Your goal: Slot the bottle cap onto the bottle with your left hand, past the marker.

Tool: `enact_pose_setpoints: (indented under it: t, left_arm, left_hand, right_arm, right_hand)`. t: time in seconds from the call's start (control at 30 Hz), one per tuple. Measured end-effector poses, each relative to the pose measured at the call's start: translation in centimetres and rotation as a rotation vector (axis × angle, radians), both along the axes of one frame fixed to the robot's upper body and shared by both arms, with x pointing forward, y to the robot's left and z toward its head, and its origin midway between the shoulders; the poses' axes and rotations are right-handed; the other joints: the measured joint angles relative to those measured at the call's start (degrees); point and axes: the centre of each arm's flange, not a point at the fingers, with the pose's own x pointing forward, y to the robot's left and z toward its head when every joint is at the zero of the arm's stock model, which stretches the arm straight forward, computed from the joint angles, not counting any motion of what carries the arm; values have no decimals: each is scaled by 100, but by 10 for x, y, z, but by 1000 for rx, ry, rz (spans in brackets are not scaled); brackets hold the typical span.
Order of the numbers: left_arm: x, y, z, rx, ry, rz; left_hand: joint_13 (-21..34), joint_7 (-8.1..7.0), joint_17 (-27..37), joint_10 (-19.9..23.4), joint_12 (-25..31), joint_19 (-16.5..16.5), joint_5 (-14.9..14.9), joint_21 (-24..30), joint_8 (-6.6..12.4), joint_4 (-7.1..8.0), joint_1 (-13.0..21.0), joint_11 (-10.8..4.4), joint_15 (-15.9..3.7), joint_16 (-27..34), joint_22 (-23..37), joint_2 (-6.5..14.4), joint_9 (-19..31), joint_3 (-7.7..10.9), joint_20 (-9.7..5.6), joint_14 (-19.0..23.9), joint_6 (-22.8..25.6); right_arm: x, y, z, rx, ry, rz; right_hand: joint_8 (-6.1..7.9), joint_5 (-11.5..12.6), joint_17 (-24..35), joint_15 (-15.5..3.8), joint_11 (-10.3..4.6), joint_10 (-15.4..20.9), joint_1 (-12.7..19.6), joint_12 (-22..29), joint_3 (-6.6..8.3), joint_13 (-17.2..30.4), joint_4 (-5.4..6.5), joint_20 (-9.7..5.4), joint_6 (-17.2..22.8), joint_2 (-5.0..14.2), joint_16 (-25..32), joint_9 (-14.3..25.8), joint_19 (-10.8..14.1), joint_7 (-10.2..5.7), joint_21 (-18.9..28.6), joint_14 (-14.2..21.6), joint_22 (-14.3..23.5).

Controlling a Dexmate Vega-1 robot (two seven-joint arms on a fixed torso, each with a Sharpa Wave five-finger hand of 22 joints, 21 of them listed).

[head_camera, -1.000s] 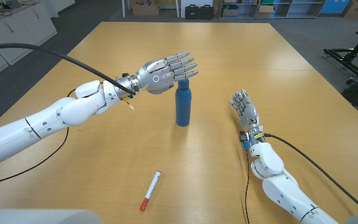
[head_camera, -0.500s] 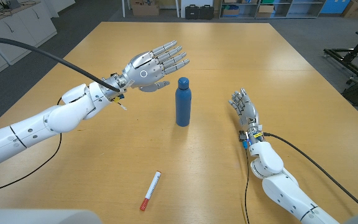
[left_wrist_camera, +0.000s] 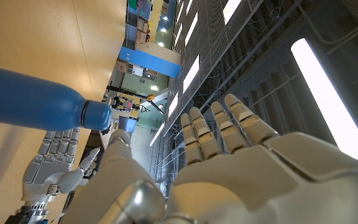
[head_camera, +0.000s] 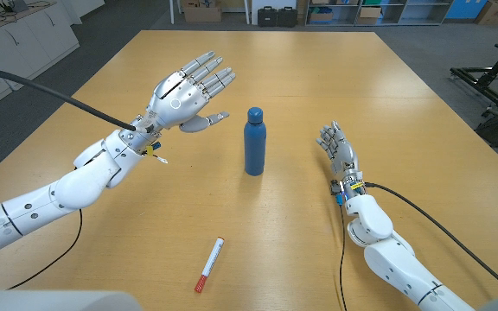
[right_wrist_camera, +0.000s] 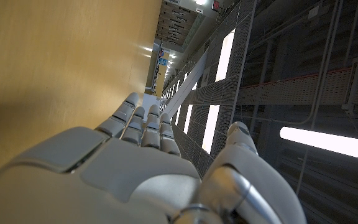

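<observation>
A blue bottle (head_camera: 254,142) stands upright in the middle of the table with its blue cap (head_camera: 254,114) on top. In the left wrist view the bottle (left_wrist_camera: 36,106) and its cap (left_wrist_camera: 98,116) show past my own fingers. My left hand (head_camera: 184,91) hovers above the table to the left of the bottle, fingers spread and holding nothing. My right hand (head_camera: 338,149) hovers edge-down above the table to the right of the bottle, fingers straight and apart, empty. A red and white marker (head_camera: 209,264) lies near the front edge.
The wooden table (head_camera: 318,78) stretches far behind the bottle. A black cable (head_camera: 50,86) runs along my left arm, and another trails from my right wrist. Boxes and cases stand on the floor beyond the far edge.
My left hand has lifted off the bottle's top and drawn back to the left, opening its fingers. The capped bottle stays upright. My right hand has not moved.
</observation>
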Motion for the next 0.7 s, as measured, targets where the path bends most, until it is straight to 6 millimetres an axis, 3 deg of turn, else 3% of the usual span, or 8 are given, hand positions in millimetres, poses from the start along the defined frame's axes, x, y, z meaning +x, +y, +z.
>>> enact_pose_setpoints:
  t: [0.33,0.7]
  left_arm:
    - [-10,17,-17,-283,108,-52]
    - [-15,38,-26,-578,270,-177]
  left_hand:
    - [1,-30,0,259,11,133,0,0,87,25,-112,-25,-3,0,0,113,-27,26,-11,145,275]
    - [1,61,0,339,11,156,-27,0,104,23,-173,55,-24,0,0,173,-53,74,12,166,366]
  right_arm:
    - [-6,6,0,-10,-3,-12]
    - [-15,12,5,-28,-13,-32]
  right_hand:
    - [0,0,0,-31,0,0,0,0,0,0,0,-31,0,0,0,0,31,0,0,31,0]
    - [0,0,1,-61,22,21,0,22,0,0,0,-52,0,0,0,0,51,0,0,62,0]
